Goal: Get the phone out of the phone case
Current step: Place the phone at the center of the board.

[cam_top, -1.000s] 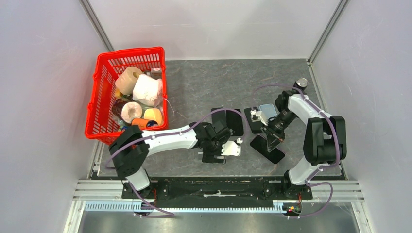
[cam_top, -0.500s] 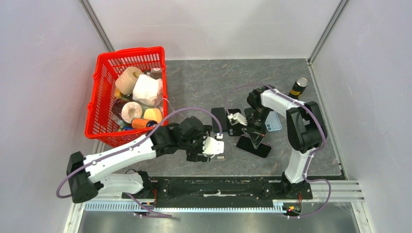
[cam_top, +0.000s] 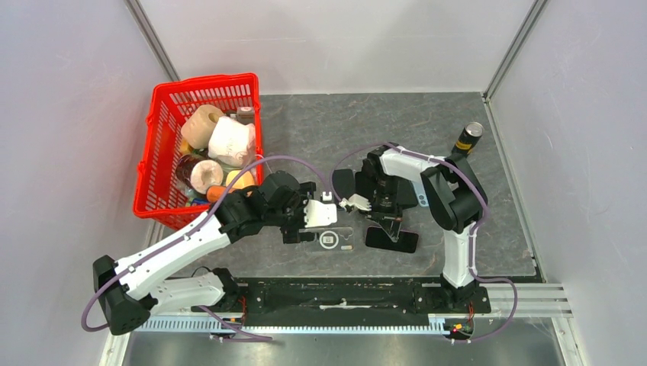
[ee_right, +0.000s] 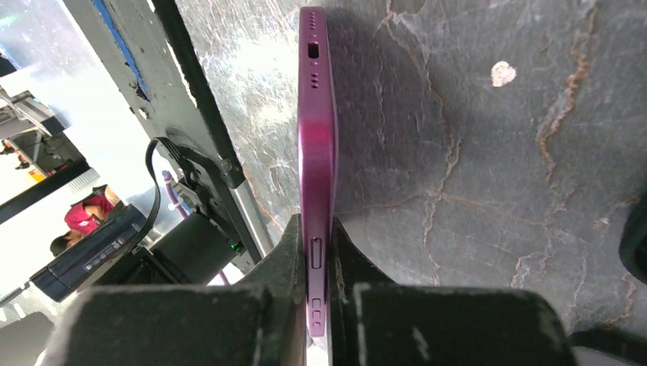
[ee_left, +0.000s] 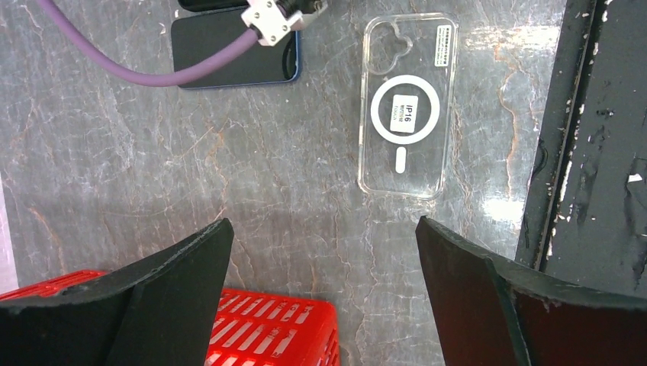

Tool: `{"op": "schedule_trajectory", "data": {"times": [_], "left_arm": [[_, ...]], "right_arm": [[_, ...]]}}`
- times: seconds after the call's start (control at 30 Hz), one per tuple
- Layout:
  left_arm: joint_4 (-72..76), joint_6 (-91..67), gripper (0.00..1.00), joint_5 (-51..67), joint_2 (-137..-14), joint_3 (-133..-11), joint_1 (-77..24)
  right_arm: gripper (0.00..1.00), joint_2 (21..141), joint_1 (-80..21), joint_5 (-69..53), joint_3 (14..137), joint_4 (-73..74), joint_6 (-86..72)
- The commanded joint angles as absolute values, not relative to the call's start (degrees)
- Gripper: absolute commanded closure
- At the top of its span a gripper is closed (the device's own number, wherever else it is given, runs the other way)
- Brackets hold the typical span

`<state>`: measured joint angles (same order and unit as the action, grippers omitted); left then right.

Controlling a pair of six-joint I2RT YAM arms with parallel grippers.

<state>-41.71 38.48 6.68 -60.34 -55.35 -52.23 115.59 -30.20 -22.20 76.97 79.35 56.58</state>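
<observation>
The clear phone case (cam_top: pixel 333 239) lies flat and empty on the table near the front edge; in the left wrist view (ee_left: pixel 407 114) its white ring and label show. My left gripper (cam_top: pixel 326 215) hovers just behind and left of it, open and empty (ee_left: pixel 324 229). My right gripper (cam_top: pixel 387 221) is shut on the phone (cam_top: pixel 393 240), to the right of the case. In the right wrist view the phone (ee_right: pixel 317 114) is a magenta slab seen edge-on, clamped between the jaws (ee_right: pixel 314 229) by its two faces, bare of any case.
A red basket (cam_top: pixel 158 137) full of items stands at the left. Another dark phone with a blue edge (ee_left: pixel 236 57) lies behind the case (cam_top: pixel 345 183). A can (cam_top: pixel 467 139) stands at the back right. The black rail (cam_top: pixel 343 293) runs along the near edge.
My left gripper drew back left off the clear case, which now lies bare on the table. My right arm swung left and down with the phone.
</observation>
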Motion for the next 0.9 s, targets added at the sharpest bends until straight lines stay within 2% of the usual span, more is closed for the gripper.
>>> {"op": "schedule_trajectory", "data": {"times": [0.0,0.17,0.43,0.6,0.87], "left_arm": [[-39.9,39.3,0.04,8.8,-59.2,-58.0,-51.5],[-39.6,39.3,0.04,8.9,-59.0,-57.9,-51.4],[-39.5,38.9,0.04,8.8,-58.8,-57.9,-51.4],[-39.4,38.7,0.04,8.7,-58.9,-57.8,-51.4],[-36.5,37.1,0.04,5.3,-58.4,-57.4,-51.0]], "right_arm": [[0.97,117.6,-30.8,-19.7,78.9,80.0,55.6],[0.75,119.4,-30.8,-17.9,80.2,77.7,53.3],[0.59,120.5,-30.7,-16.6,81.3,75.2,51.9],[0.43,119.7,-30.8,-16.2,81.3,74.3,50.9],[0.35,116.3,-30.8,-15.9,81.1,73.9,48.8]]}}
